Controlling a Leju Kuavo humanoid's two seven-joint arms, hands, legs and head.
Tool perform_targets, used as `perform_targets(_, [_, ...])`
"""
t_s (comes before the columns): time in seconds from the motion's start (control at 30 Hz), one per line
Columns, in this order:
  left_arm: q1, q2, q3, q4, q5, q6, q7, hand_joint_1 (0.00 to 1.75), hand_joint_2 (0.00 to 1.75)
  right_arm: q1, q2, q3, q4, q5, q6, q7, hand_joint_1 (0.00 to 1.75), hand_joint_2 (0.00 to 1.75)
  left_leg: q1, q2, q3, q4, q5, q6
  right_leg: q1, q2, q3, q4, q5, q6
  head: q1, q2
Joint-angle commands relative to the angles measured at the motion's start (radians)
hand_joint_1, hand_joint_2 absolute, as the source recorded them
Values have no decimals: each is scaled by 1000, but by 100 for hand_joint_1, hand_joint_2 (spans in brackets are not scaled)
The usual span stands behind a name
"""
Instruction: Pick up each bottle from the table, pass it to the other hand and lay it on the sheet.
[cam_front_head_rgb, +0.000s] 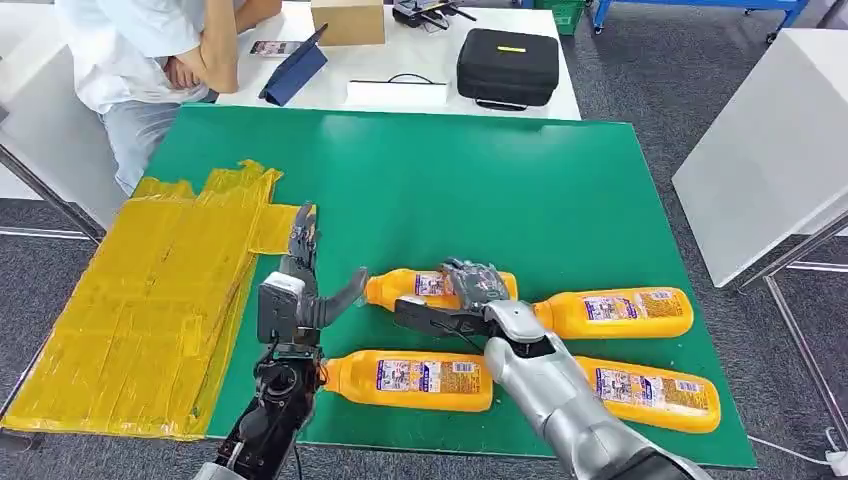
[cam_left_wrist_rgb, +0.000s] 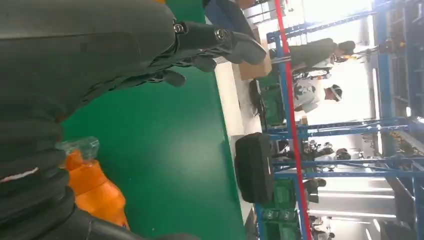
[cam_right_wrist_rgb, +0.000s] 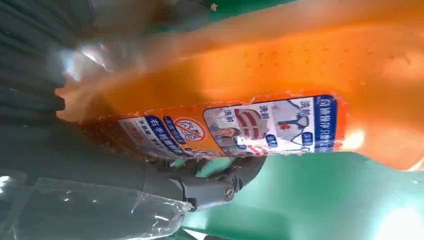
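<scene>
Four orange bottles with printed labels are on the green table (cam_front_head_rgb: 450, 190). My right hand (cam_front_head_rgb: 470, 295) grips the far-left bottle (cam_front_head_rgb: 425, 287) around its middle, fingers over the top and thumb along the near side. The right wrist view shows that bottle's label (cam_right_wrist_rgb: 235, 125) pressed close against the hand. My left hand (cam_front_head_rgb: 297, 290) stands open just left of the bottle's cap, fingers upright and thumb reaching toward it. An orange bottle neck with a clear cap (cam_left_wrist_rgb: 87, 170) lies beside that hand. The yellow sheet (cam_front_head_rgb: 130, 310) covers the table's left edge.
Three more bottles lie flat: one below the hands (cam_front_head_rgb: 410, 378), one right (cam_front_head_rgb: 615, 312), one near right under my forearm (cam_front_head_rgb: 655, 392). A person (cam_front_head_rgb: 160, 50) sits at the far left. A white table behind holds a black case (cam_front_head_rgb: 507, 65), cardboard box (cam_front_head_rgb: 347, 20) and tablet (cam_front_head_rgb: 295, 72).
</scene>
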Motion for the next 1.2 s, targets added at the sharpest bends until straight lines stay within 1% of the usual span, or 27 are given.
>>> perform_targets(0.03, [-58,-8,18,116,7,-7,-5,0,175,-26,-7,-18,106,8,4,0,175,175,1,-3,11,1,-5,-3,2,-5,11,1,-5,-4,0,0])
perform_targets(0.13, [-62,-9,20,119,10,-9,-7,0,175,-26,-5,-29,102,13,-7,-1,175,175,1,-2,10,0,-4,-3,1,-4,10,0,-4,-3,0,0])
perform_targets(0.17, [-64,-9,22,120,12,-9,-7,0,175,-23,-3,-45,94,8,-24,-4,175,175,0,-2,5,-1,-2,-2,1,-3,6,0,-2,-2,0,0])
perform_targets(0.2, [-65,-9,22,120,13,-11,-8,0,175,-22,-2,-56,88,6,-38,-5,175,175,1,-3,9,0,-4,-3,1,-4,10,0,-4,-3,0,0])
perform_targets(0.3, [-56,-9,18,106,7,-10,-13,0,175,0,5,-132,14,-42,-150,-46,175,175,1,-3,10,1,-4,-3,2,-4,11,1,-5,-3,0,0])
perform_targets(0.33, [-54,-8,14,97,2,-10,-16,0,175,14,10,-166,-28,-76,-192,-87,175,175,1,-2,6,0,-2,-2,1,-3,7,0,-3,-2,0,0])
perform_targets(0.4, [-59,-1,-2,72,-5,-16,-19,0,175,42,11,-215,-123,-128,-237,-163,175,175,1,-2,9,2,-5,-3,2,-4,10,2,-5,-3,0,0])
perform_targets(0.43, [-62,5,-15,53,-15,-13,-23,0,175,64,17,-249,-180,-181,-272,-227,175,175,0,-2,5,1,-3,-2,1,-3,6,1,-3,-2,0,0])
perform_targets(0.47, [-64,11,-28,22,-23,-12,-17,0,175,72,17,-267,-211,-216,-271,-253,175,175,1,-1,6,2,-4,-2,1,-2,6,2,-4,-3,1,0])
perform_targets(0.5, [-65,13,-34,7,-25,-12,-9,0,175,78,19,-277,-232,-230,-283,-264,175,175,1,-1,4,1,-3,-2,1,-2,5,1,-3,-2,0,0])
perform_targets(0.53, [-67,16,-42,-13,-33,-8,-4,0,175,82,21,-288,-241,-253,-299,-288,175,175,1,0,12,4,-9,-4,2,-2,12,5,-8,-4,0,0])
perform_targets(0.57, [-77,22,-66,-34,-65,6,12,0,175,84,28,-307,-245,-296,-325,-329,175,175,1,-2,3,1,-2,-2,1,-3,4,1,-2,-2,1,0])
perform_targets(0.6, [-79,20,-69,-39,-67,8,20,0,175,83,27,-306,-243,-298,-325,-331,175,175,1,-3,7,2,-4,-3,2,-4,7,2,-5,-3,0,0])
perform_targets(0.63, [-95,34,-106,-52,-119,15,32,0,175,87,35,-325,-249,-345,-342,-374,175,175,1,-4,7,2,-4,-3,2,-5,8,3,-5,-3,0,0])
perform_targets(0.67, [-100,34,-116,-62,-131,17,40,0,175,84,34,-329,-240,-366,-339,-390,175,175,1,-3,3,1,-2,-2,1,-3,4,1,-2,-2,0,0])
perform_targets(0.7, [-105,31,-120,-69,-136,18,53,0,175,83,33,-329,-235,-370,-340,-394,175,175,1,-3,5,2,-3,-2,1,-3,6,2,-4,-2,0,0])
perform_targets(0.77, [-147,50,-169,-67,-165,-32,87,0,175,96,40,-360,-255,-481,-337,-481,175,175,1,-2,2,1,-1,-2,1,-3,3,1,-1,-2,0,0])
perform_targets(0.8, [-152,49,-170,-67,-165,-35,91,0,175,96,39,-360,-255,-483,-336,-483,175,175,1,-4,6,2,-4,-3,2,-5,7,2,-4,-3,0,0])
perform_targets(0.83, [-175,59,-189,-48,-150,-95,119,0,175,103,42,-371,-270,-532,-326,-527,175,175,1,-4,7,3,-4,-3,2,-5,8,3,-5,-3,0,0])
perform_targets(0.87, [-199,60,-195,-22,-24,-256,149,0,175,101,41,-370,-265,-583,-310,-570,175,175,1,-3,5,1,-3,-2,1,-4,6,1,-3,-2,0,0])
perform_targets(0.9, [-211,63,-196,-10,-19,-262,150,0,175,96,41,-366,-256,-591,-308,-576,175,175,1,-4,7,2,-4,-3,2,-5,8,2,-4,-3,0,0])
perform_targets(0.93, [-239,69,-208,23,49,-329,156,0,175,82,42,-354,-236,-632,-283,-604,175,175,0,-3,5,1,-2,-2,1,-3,5,1,-2,-2,0,0])
perform_targets(1.0, [-266,71,-226,39,64,-333,159,0,175,71,40,-339,-223,-661,-270,-611,175,175,1,-3,9,2,-4,-3,2,-3,9,2,-4,-3,0,0])
perform_targets(1.03, [-289,79,-256,41,77,-354,167,0,175,66,35,-321,-221,-698,-231,-616,175,175,1,-2,9,3,-5,-4,2,-3,10,3,-5,-4,0,0])
perform_targets(1.07, [-307,80,-275,41,77,-358,173,0,175,65,31,-307,-222,-715,-205,-619,175,175,1,-3,6,1,-3,-2,1,-3,7,2,-3,-2,0,0])
perform_targets(1.13, [-325,75,-293,36,90,-371,203,0,175,69,30,-287,-228,-728,-200,-629,175,175,0,-2,3,0,-1,-1,1,-2,3,1,-1,-2,0,0])
perform_targets(1.2, [-326,71,-296,36,91,-371,203,0,175,71,33,-285,-227,-728,-201,-630,175,175,1,-3,7,2,-4,-3,2,-3,8,2,-4,-3,0,0])
